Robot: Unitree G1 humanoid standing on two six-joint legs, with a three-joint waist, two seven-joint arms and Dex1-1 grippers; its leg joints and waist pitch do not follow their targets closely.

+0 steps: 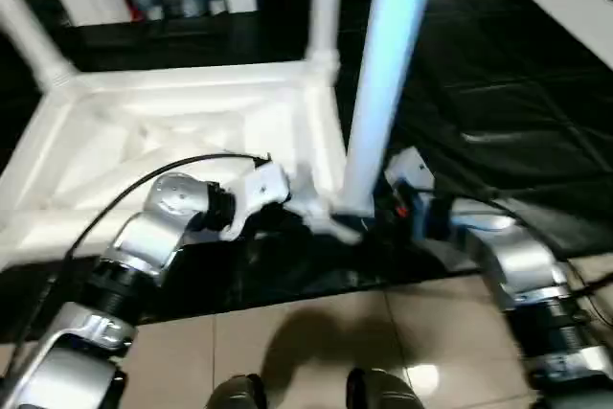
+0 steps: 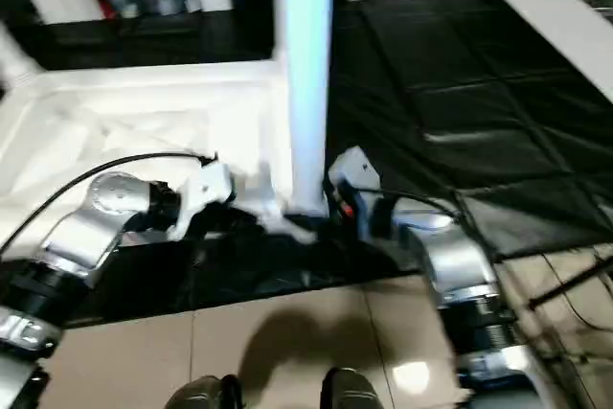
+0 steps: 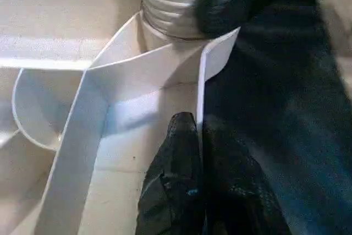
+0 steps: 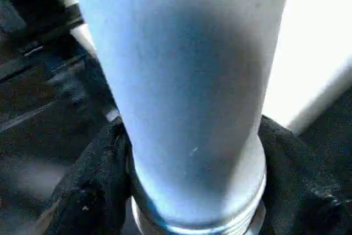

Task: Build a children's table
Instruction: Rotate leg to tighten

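Leg [image 1: 383, 93] stands in tabletop's [image 1: 144, 141] near corner socket (apparently seated).

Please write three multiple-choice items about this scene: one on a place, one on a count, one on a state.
1. Where does the right end effector grip?
A. the near leg, at its base
B. a far leg
C. the black cover

2. How many legs stand upright?
A. one
B. three
C. four

3. How does the tabletop lie?
A. ribbed underside up
B. ribbed underside down
C. on its edge

Answers:
1 A: its fingers flank that leg's base.
2 B: two far legs plus the near one.
3 A: the ribs face the camera.
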